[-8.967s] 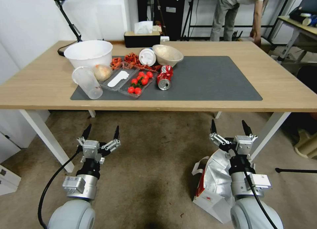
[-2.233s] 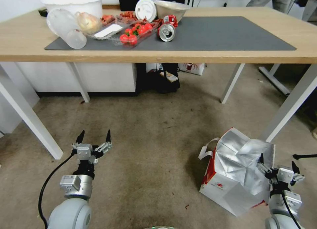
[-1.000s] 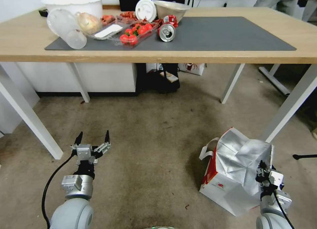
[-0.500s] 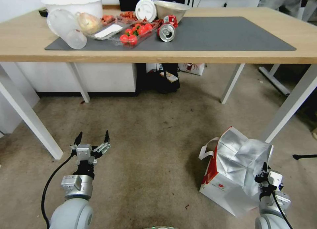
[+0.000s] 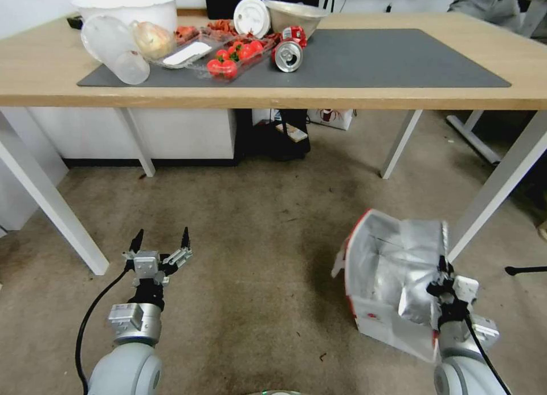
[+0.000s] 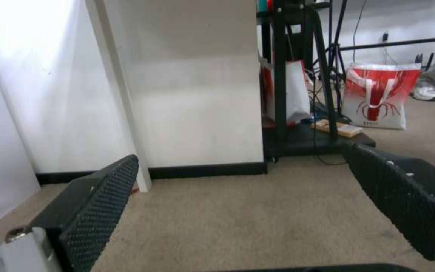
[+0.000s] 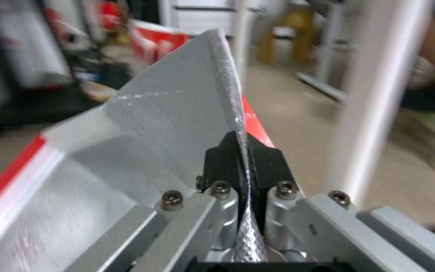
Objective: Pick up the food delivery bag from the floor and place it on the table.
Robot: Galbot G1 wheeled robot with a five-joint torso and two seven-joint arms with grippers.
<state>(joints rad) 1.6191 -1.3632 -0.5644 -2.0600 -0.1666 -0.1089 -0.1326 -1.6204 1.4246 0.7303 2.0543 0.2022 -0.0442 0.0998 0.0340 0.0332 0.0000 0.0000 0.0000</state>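
The food delivery bag (image 5: 393, 281) was seen on the floor (image 5: 256, 258), beside a white leg of the tabletop (image 5: 285, 96), its mouth pulled open. The right gripper (image 5: 441, 276) was clamped on a thin edge of crinkled silver foil lining (image 7: 177, 113). That flimsy sheet could probably tear or slip under the bag's weight. The left gripper (image 5: 160, 248) was held low, fingers spread and empty.

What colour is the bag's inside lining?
Silver foil on the food delivery bag, clearest in the right wrist view.
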